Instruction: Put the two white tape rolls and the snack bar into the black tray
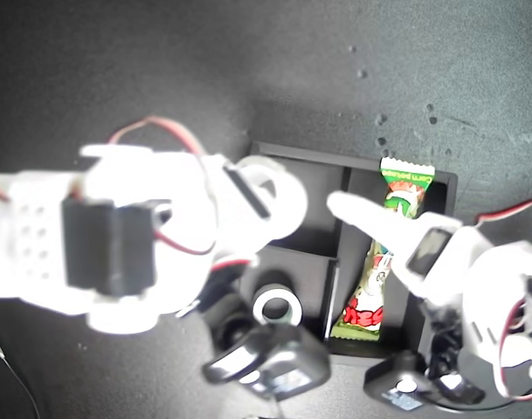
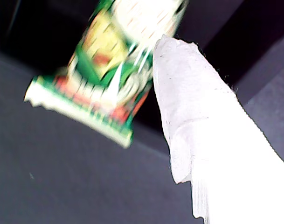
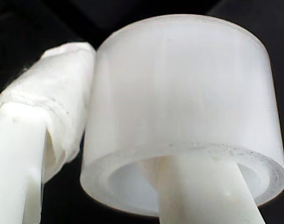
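Dark tabletop (image 1: 117, 52); tape roll (image 3: 179, 112) seemingly clamped in second end effector (image 3: 128, 140).

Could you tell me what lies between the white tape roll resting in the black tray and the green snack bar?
In the exterior view, only a black divider wall of the tray separates the roll from the bar.

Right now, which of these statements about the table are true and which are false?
1. The long green-and-white snack bar lies along the matte black tray's long compartment. True.
2. Both white tape rolls rest inside the tray. False: one white ring-shaped tape roll sits in a small compartment, and the other tape roll is held by my second claw.
3. One finger of my second claw passes through the held roll's hole. True.
4. The tray has four equal compartments. False: two small, one long.
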Tool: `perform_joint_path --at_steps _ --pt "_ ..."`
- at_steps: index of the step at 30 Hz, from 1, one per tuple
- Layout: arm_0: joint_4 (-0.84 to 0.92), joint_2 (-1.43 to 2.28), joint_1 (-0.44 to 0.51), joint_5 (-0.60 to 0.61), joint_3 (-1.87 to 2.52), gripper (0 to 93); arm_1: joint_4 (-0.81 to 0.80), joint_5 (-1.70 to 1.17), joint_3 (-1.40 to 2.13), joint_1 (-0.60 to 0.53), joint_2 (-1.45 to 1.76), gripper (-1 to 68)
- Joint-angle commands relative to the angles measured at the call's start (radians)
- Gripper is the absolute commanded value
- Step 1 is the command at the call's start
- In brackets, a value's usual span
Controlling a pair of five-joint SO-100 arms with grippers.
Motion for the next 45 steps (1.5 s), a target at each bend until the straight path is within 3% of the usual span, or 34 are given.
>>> perform_joint_path --at_steps 1,3,6,7,9,14,24,32,37,42,45 --pt "0.011 -0.126 -0.011 0.017 -0.169 0.1 0.031 0.156 -0.129 0.114 0.072 38.5" --pt "0.011 -0.186 -0.012 0.014 -0.212 0.1 0.031 0.227 -0.225 0.166 0.074 27.8" --pt "0.011 -0.247 -0.014 0.012 -0.241 0.1 0.031 0.322 -0.344 0.198 0.083 4.1" --pt "0.011 -0.261 -0.014 0.012 -0.242 0.1 0.032 0.356 -0.365 0.199 0.094 -0.1" --pt "0.012 -0.278 -0.02 0.008 -0.23 0.9 0.032 0.41 -0.396 0.186 0.12 -0.4" --pt "0.012 -0.278 -0.044 0.006 -0.23 12.9 0.032 0.451 -0.357 0.11 0.164 -0.7" --pt "0.012 0.0 -0.078 0.008 -0.064 13.2 0.032 0.534 -0.253 -0.086 0.239 -0.7" --pt "0.012 0.752 -0.193 -0.104 0.584 0.1 0.029 0.779 0.465 -0.049 0.848 -0.7" --pt "-0.044 1.22 -0.179 -0.207 1.112 0.1 -0.003 0.83 0.959 -0.083 1.118 -0.6" --pt "-0.245 1.718 -0.123 -0.319 1.763 0.1 -0.371 0.735 1.793 -0.048 1.684 -0.6" --pt "-0.344 1.954 -0.087 -0.364 2.08 0.0 -0.476 0.672 2.137 -0.014 1.951 -0.6"
